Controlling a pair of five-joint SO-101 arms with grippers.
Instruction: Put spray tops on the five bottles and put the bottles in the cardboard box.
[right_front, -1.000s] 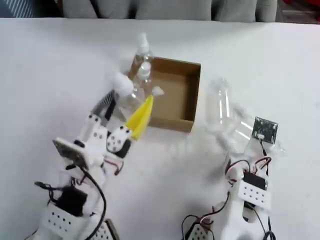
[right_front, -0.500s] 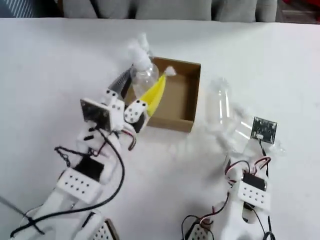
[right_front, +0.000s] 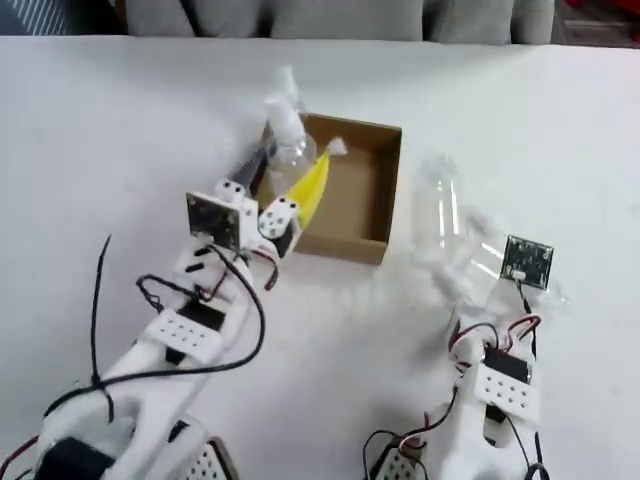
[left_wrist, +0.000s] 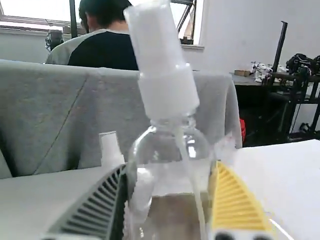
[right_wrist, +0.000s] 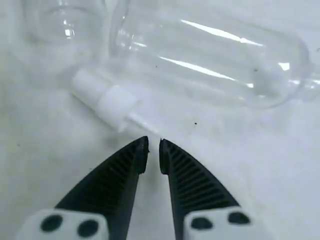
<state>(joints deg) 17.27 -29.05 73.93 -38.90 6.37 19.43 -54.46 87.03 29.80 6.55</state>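
The left gripper (left_wrist: 169, 171) was clamped on a clear bottle (left_wrist: 165, 150), its grey finger (left_wrist: 97, 210) on one side and its yellow finger (left_wrist: 235, 205) on the other. The bottle stood upright in the grip and carried a white spray top (left_wrist: 161, 65), its tube running down inside. In the high view this bottle was at the left wall of the box (right_front: 393, 190), near the far corner, with the yellow finger over the box's inside. Whether the bottle's base was inside the box or outside it could not be told. A second spray top (left_wrist: 109, 146) stood just behind the held bottle.

The right gripper (right_wrist: 153, 150) was closed to a thin gap and held nothing, low over the white table (right_front: 120, 120) to the right of the box. Just ahead of its tips lay a loose spray top (right_wrist: 102, 97), the end of its tube almost at the fingertips. Beyond that, a clear bottle on its side (right_wrist: 210, 65) lay on the table, and another bottle (right_wrist: 60, 20) was beside it. Whether the box or the bottles bore any print could not be told.
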